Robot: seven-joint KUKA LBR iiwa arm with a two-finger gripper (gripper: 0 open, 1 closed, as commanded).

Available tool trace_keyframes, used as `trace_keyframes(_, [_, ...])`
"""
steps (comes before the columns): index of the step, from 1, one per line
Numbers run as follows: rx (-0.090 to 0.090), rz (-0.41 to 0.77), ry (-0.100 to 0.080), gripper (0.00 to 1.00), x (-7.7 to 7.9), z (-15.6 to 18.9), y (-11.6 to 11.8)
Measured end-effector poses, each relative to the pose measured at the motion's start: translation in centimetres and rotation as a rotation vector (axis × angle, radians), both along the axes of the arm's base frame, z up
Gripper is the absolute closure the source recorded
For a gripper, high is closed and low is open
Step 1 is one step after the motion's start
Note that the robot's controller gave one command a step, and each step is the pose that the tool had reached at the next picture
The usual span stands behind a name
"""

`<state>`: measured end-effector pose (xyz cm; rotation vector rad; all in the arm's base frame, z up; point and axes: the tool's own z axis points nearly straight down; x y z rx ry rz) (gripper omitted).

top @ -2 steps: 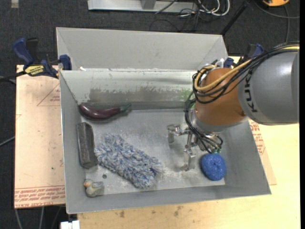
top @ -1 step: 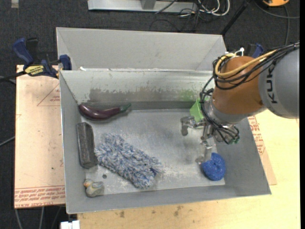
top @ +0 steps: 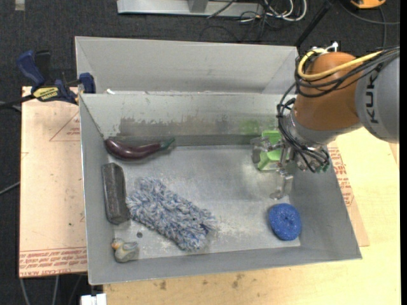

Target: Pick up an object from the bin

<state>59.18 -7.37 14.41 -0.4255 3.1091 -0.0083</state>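
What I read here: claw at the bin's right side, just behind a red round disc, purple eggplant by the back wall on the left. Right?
One thing is off: the disc is blue, not red. The camera view shows the claw at the right side of the bin, just behind the blue round disc, with the purple eggplant by the back wall on the left.

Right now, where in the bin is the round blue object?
The round blue object lies at the bin's lower right in the camera view, just below the gripper, right of the woolly cloth.
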Motion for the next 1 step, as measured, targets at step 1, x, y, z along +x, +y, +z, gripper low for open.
trace_keyframes(1, [0.006, 0.003, -0.002, 0.0, -2.68, -1.39, 6.49])
